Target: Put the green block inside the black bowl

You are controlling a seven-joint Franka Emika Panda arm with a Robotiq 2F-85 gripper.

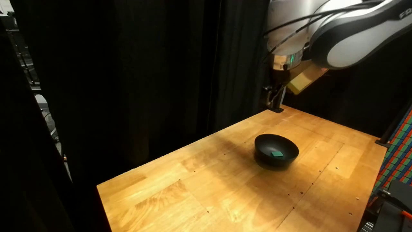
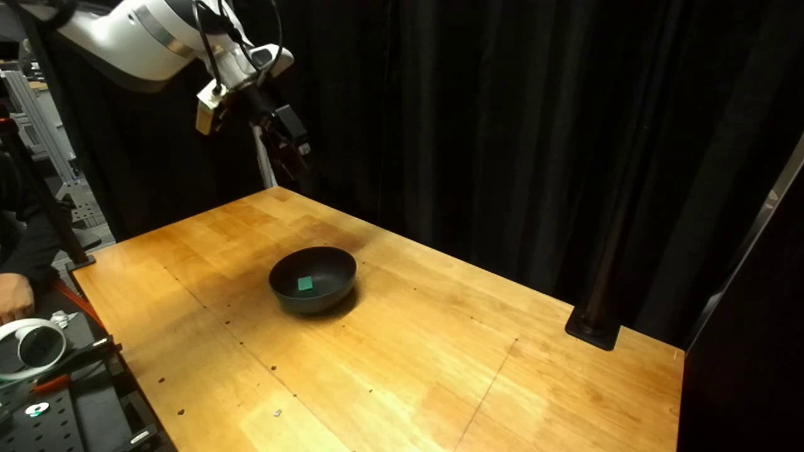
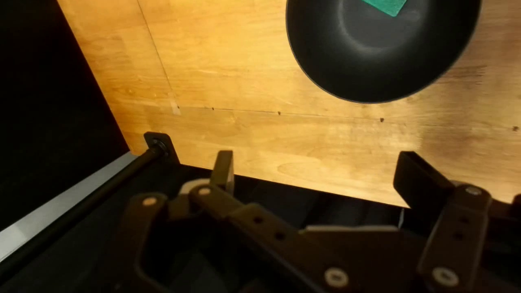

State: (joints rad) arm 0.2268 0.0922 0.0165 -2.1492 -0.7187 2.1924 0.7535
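"Pincer (image 3: 317, 167), how does it stand?"
"Jaws spread wide, high up, well apart from the black bowl (image 2: 333, 271)."
"And the green block (image 2: 304, 284)?"
"Inside that bowl, on its bottom, seen in both exterior views. Bowl upright on the wooden desk (image 2: 440, 351)."

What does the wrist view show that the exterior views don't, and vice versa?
Wrist only: the gripper clearly open, no object between its fingers; both exterior views leave it too dark to tell.
Exterior only: the white arm, plus the black bowl and green block in full; the wrist view crops both at its top edge.
Shared: the block inside the bowl, the bowl on the wooden table.
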